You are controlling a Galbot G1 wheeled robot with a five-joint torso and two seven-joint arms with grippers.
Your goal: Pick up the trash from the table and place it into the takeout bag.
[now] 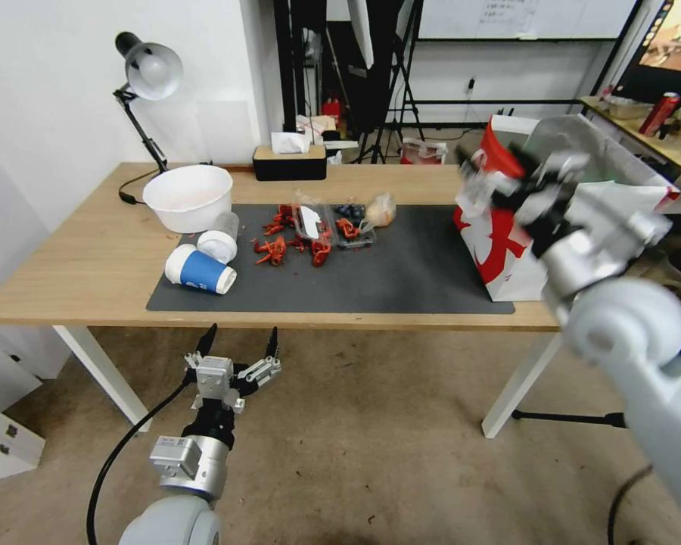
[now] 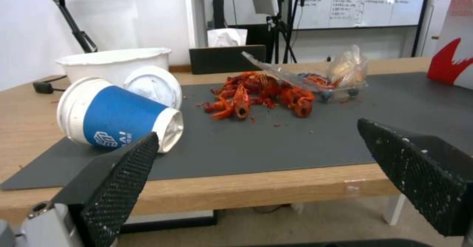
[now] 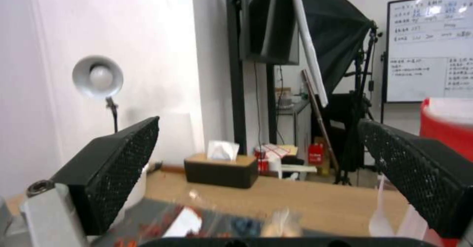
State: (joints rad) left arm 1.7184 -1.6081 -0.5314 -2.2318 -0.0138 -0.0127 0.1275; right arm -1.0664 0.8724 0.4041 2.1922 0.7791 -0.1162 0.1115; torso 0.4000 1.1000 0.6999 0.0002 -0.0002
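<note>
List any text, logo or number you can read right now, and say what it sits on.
Blue paper cup with white lid, lying on its side: a white cube logo with lettering beside it, too blurred to read.
White paper takeout bag with red print: a red figure, no readable words.
Whiteboard on the back wall: handwritten rows, too small to read.
Nothing else carries readable text.

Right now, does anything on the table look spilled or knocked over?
Yes. The blue paper cup lies tipped on its side at the mat's left end. Red crayfish shells are strewn loose over the mat beside an open clear container. The takeout bag stands upright at the right end.
</note>
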